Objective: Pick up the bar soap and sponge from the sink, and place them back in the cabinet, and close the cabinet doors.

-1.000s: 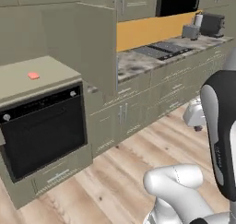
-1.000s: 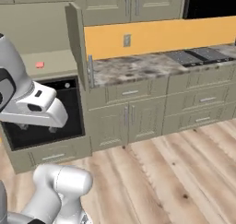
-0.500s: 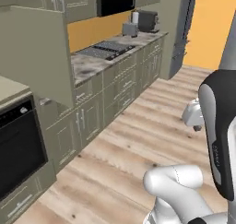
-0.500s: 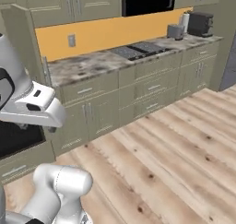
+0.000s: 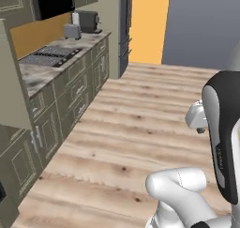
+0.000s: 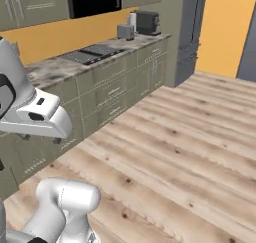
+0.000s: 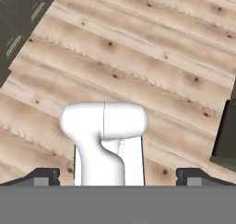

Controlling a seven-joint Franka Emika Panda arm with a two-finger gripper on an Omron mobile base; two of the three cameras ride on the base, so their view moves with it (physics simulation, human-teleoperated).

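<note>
Above plank floor (image 7: 138,61), tool (image 7: 117,174) (empty, agape)

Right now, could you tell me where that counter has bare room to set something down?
The marble countertop is bare on the near side of the black cooktop. Its far end is crowded by the toaster and coffee machine.

Both base views look forward and down from behind the arm, sharing the counter (image 5: 44,70) run (stovetop (image 6: 92,52) included) and wood floor (image 6: 190,137); hand view points down, well above the floor.
</note>
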